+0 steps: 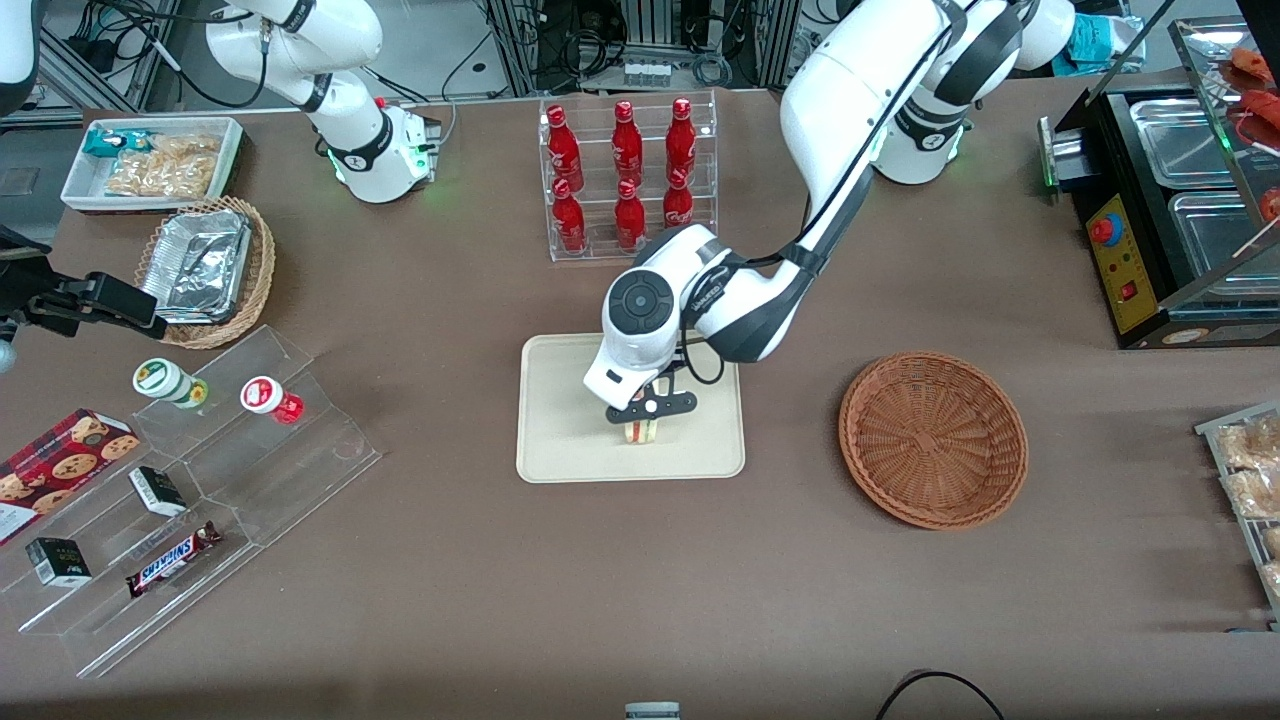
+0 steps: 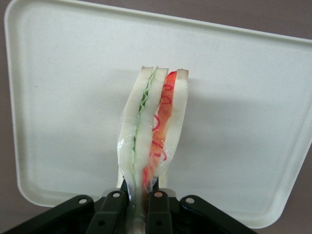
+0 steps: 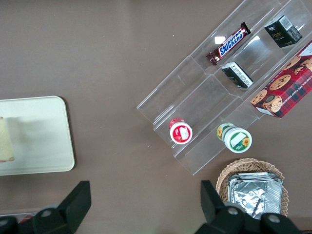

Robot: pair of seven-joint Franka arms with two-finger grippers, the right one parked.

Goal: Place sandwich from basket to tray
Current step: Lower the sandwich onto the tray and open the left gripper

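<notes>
**Gripper clamped on sandwich over tray**

Gripper point(image 1: 650, 405) hangs over the tray point(image 1: 560, 440), near its middle, its fingers point(image 2: 113, 214) pinched together on the narrow end of the sandwich point(image 2: 153, 131). One sandwich: white bread, green and red layers, clear wrap, held on edge with its lower end at the tray surface; whether it touches cannot be told. One tray, cream, carrying nothing else. One reddish-brown basket point(image 1: 932, 437), with nothing inside, lies on the table toward the working arm's end, well apart from the tray. One clear rack with six red bottles point(image 1: 625, 175) stands farther from the front camera than the tray. Toward the parked arm's end: one stepped clear display point(image 1: 190, 500) with two small jars, two dark boxes, one Snickers bar point(image 1: 172, 558); one cookie box point(image 1: 55, 465); one tan basket with foil containers point(image 1: 205, 270).
</notes>
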